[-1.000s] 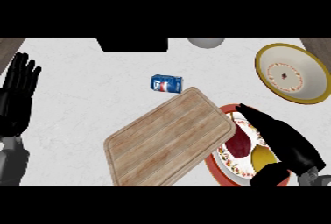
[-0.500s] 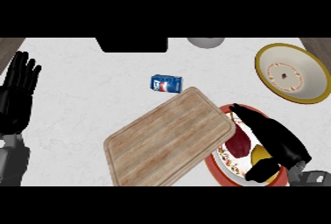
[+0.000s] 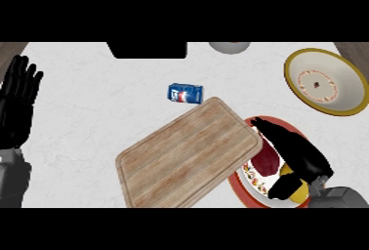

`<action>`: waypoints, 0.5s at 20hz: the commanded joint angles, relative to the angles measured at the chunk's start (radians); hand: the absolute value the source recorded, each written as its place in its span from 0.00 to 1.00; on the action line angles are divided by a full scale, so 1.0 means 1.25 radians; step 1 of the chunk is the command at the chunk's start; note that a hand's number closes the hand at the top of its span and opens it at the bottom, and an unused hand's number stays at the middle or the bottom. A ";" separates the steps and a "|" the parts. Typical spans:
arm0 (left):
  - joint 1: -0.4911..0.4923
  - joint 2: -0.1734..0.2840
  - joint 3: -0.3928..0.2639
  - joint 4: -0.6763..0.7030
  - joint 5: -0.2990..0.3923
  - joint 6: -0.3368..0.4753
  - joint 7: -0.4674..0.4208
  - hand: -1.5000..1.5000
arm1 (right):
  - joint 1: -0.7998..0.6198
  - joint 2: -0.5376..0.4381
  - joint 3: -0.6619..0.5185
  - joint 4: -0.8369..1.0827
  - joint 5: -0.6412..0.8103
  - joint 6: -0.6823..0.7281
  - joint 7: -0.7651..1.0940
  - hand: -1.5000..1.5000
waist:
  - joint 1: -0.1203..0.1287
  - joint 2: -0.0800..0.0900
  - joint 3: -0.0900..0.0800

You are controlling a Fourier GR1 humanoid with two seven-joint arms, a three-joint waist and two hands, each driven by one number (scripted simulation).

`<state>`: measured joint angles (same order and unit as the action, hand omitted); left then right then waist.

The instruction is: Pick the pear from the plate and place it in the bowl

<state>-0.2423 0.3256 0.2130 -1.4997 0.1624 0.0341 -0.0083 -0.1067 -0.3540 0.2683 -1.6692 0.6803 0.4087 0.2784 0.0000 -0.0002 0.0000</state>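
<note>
Pear (image 3: 297, 194), yellow, lies on the red-rimmed plate (image 3: 242, 188) at lower right, with the right hand (image 3: 296, 151) curled over it. Beside the plate lies a wooden cutting board (image 3: 184, 154). Farther off, the bowl (image 3: 324, 82) stands at upper right. Left hand (image 3: 18, 105) rests open at the tabletop's (image 3: 86, 97) left edge.

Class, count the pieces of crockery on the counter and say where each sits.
2: a yellow-rimmed bowl at the far right, and a red-rimmed plate beside the cutting board, partly under the right hand.

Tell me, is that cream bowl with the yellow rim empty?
Empty: the bowl shows only its own patterned bottom, and the yellow pear is on the plate.
</note>
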 commanded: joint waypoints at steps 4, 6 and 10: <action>0.000 -0.035 -0.020 -0.021 -0.036 0.022 -0.006 0.50 | -0.089 0.091 -0.009 0.147 0.056 -0.014 0.015 0.00 | 0.003 0.001 0.000; -0.015 -0.014 0.010 -0.005 -0.010 -0.007 0.013 0.50 | -0.024 0.082 -0.012 0.103 0.077 -0.017 0.002 0.00 | 0.000 0.000 0.000; 0.017 0.000 0.032 0.019 0.003 -0.056 -0.028 0.50 | -0.022 0.080 -0.029 0.156 0.099 -0.026 -0.032 0.00 | 0.000 0.000 0.000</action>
<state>-0.2392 0.3208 0.2343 -1.4987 0.1564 0.0039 -0.0119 -0.1438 -0.2737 0.2347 -1.5039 0.7692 0.3793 0.2486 0.0009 0.0001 0.0001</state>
